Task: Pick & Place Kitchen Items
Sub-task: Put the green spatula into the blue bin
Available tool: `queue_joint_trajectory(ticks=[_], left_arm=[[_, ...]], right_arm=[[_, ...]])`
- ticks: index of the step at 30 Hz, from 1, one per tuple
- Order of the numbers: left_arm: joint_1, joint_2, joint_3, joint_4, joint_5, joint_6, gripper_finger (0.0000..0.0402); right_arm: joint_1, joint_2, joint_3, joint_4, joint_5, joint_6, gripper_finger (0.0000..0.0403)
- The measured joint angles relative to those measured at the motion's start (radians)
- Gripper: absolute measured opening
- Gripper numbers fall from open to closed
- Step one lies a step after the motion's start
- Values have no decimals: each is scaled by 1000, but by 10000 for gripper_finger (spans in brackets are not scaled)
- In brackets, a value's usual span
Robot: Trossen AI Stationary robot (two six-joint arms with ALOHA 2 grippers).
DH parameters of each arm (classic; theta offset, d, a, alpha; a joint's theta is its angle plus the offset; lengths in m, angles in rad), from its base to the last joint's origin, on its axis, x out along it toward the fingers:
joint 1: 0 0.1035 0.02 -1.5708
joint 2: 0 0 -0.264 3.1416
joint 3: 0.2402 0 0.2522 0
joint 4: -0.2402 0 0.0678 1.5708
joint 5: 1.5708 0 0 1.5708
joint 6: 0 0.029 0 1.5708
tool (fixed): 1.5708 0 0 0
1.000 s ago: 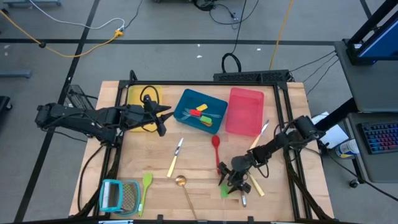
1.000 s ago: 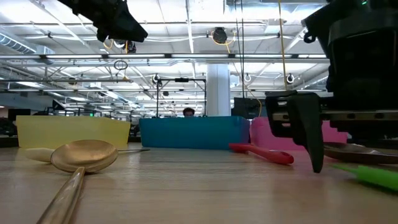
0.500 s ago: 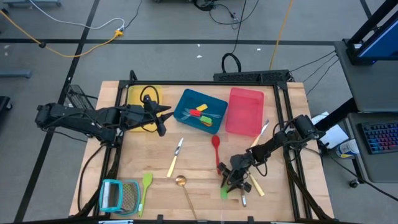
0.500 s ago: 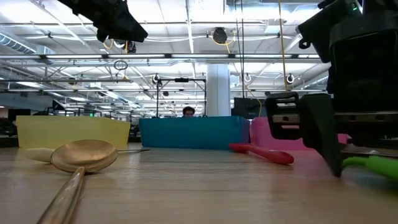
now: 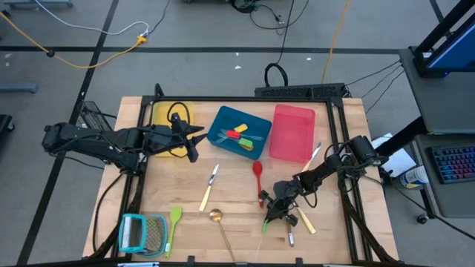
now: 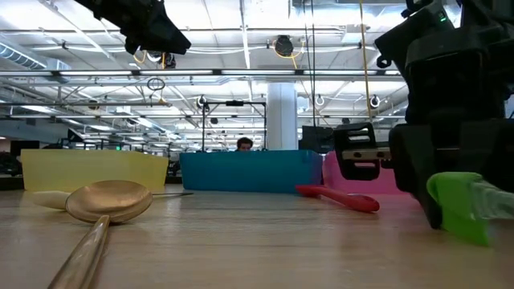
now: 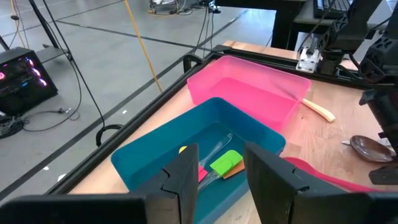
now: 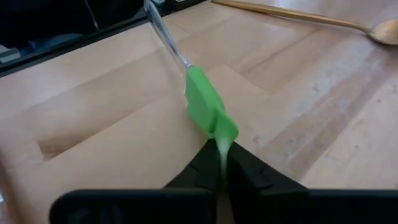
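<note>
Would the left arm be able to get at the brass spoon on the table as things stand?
Probably yes. The left gripper hangs by the blue tray, holding nothing, and the brass spoon lies on bare wood below it. The right gripper, shut on a green spatula, works well aside.

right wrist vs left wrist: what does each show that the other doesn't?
Right wrist only: the right pincer shut on the green spatula by its blade, clear handle pointing away over the table, and a brass spoon beyond.

Left wrist only: the left pincer over the blue tray, which holds a small green spatula and other small tools; the pink tray beside it; a cream-handled knife; a wooden spoon.

Both: the wooden tabletop.
</note>
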Motion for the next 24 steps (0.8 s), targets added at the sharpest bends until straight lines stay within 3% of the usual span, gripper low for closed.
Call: queue_joint_trajectory(ticks=[12,20,24], left_arm=[[0,0,0,-1,0,13,134],[0,0,0,-10,0,41,134],[0,0,0,-14,0,62,134]], right_arm=[[-52,-131,-2,3,121,24,7],[-157,-276,-1,-119,445,-89,8],[-230,-335,-1,-87,587,-167,8]])
